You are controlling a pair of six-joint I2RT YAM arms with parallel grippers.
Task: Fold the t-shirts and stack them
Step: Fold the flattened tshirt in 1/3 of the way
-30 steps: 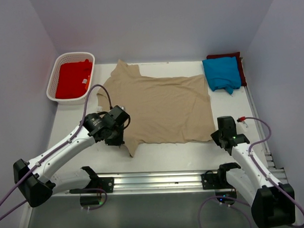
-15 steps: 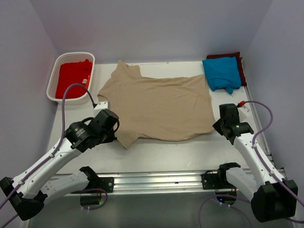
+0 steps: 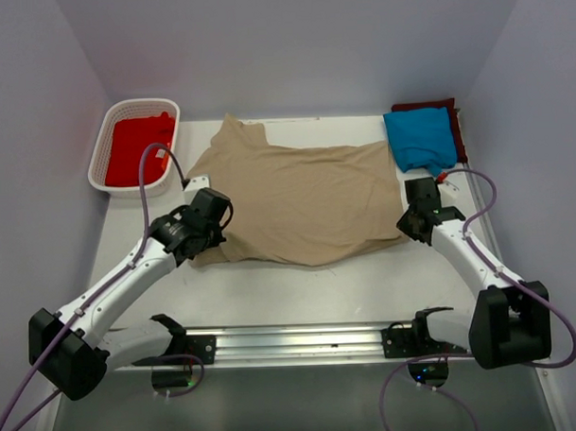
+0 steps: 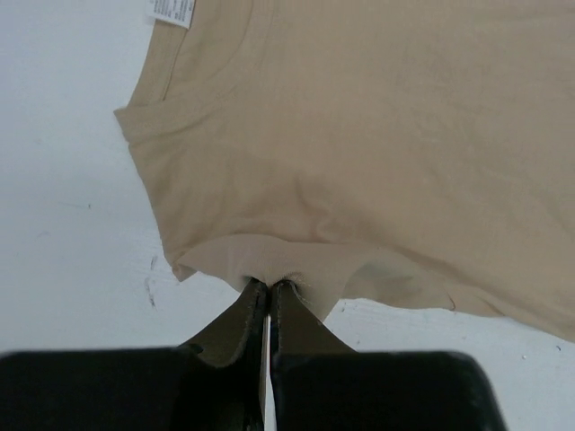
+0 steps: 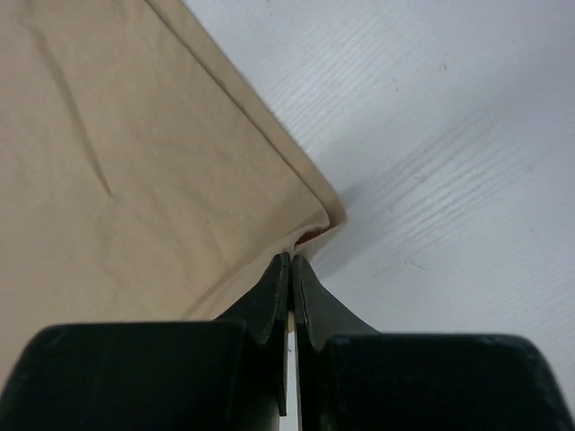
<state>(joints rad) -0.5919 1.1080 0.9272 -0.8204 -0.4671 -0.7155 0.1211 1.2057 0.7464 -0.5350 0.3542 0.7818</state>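
Ahead of the left gripper [image 4: 269,289] and off to its left, the white basket [image 3: 99,156] holds a red t-shirt [image 3: 134,150], crumpled and not yet folded. The left gripper itself has its fingers pressed together on a pinch of the tan t-shirt [image 3: 306,201], at the near edge on the collar side. The cloth bunches up right at the fingertips and spreads flat on the table [image 3: 366,288] beyond them.

The tan shirt lies between the two grippers. The right gripper [image 5: 291,262] is likewise pinched shut on it, at the near hem corner, where the cloth looks doubled over. Ahead of that gripper, a folded blue t-shirt [image 3: 420,140] rests on a dark maroon t-shirt [image 3: 426,105], which shows only as a strip along the far and right edges.

By my judgement the job is about half done: blue and maroon look folded and stacked, the tan one is in its first fold, and the red one waits.

Counted: four t-shirts, one of each colour; one basket; two grippers.
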